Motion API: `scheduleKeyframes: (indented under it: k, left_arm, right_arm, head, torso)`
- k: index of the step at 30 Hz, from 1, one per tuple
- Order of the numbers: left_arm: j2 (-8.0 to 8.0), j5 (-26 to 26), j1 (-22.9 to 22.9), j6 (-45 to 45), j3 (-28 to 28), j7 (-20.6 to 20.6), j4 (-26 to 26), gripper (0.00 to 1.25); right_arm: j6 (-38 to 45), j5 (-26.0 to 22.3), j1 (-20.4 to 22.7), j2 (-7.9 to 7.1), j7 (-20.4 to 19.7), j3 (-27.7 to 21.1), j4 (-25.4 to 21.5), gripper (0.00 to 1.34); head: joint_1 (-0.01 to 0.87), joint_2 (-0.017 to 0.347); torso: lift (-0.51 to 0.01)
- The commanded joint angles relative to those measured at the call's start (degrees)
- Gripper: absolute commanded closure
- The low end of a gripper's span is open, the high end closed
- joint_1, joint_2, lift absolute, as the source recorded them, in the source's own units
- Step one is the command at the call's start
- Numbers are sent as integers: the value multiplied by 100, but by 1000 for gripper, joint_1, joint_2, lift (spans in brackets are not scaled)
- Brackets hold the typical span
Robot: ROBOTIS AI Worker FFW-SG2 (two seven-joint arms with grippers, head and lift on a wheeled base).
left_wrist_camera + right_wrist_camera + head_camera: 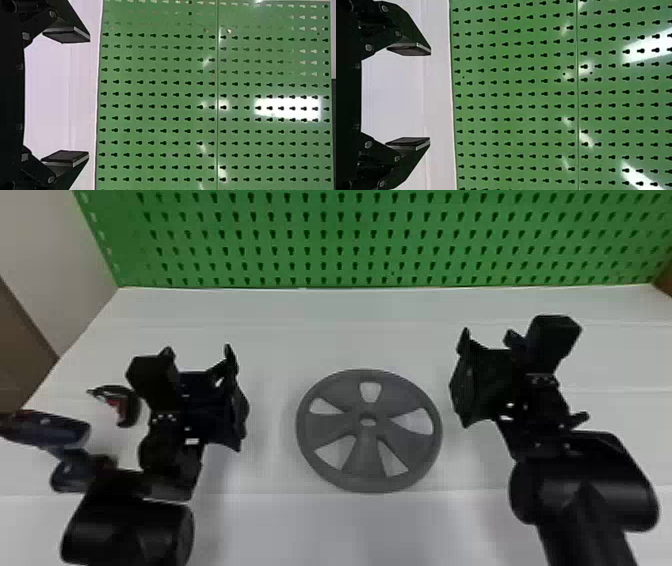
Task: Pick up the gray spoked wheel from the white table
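The gray spoked wheel [367,450] lies flat on the white table [280,310], between the two arms in the head view. Left of the wheel is my left gripper [232,400], held apart from it. On the wheel's other side, my right gripper [462,380] also stands clear of the rim. Seen from its own wrist, the left gripper [65,97] is open with nothing between its pads. The right gripper [409,97] is likewise open and holds nothing in the right wrist view.
A green pegboard [350,240] rises along the table's back edge. At the table's left lie a dark and red tool [127,405] and a dark-bodied power tool [55,432], close beside the left arm.
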Motion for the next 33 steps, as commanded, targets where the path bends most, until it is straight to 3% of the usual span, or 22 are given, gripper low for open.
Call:
scheduleKeyframes:
  k: [1,9,21,28,33]
  left_arm:
    - [-4,4,4,0,10,0,0,236]
    - [5,21,13,0,28,0,0,236]
    - [5,30,13,0,2,0,0,236]
    - [5,12,13,9,10,0,0,236]
    - [5,4,30,9,19,0,0,236]
  right_arm:
    - [751,-9,-180,5,0,2,-195,463]
    - [1920,-79,-523,-62,-44,28,-389,463]
    - [4618,-413,-1542,-439,-325,177,-450,460]
    - [6042,-808,-2254,-580,-369,45,86,460]
    - [6789,-747,-2685,-598,-369,37,543,460]
  head:
    - [770,44]
    - [770,44]
    - [770,44]
    - [770,44]
    - [770,44]
  torso:
    - [-98]
    - [-98]
    - [-98]
    - [-98]
    - [-98]
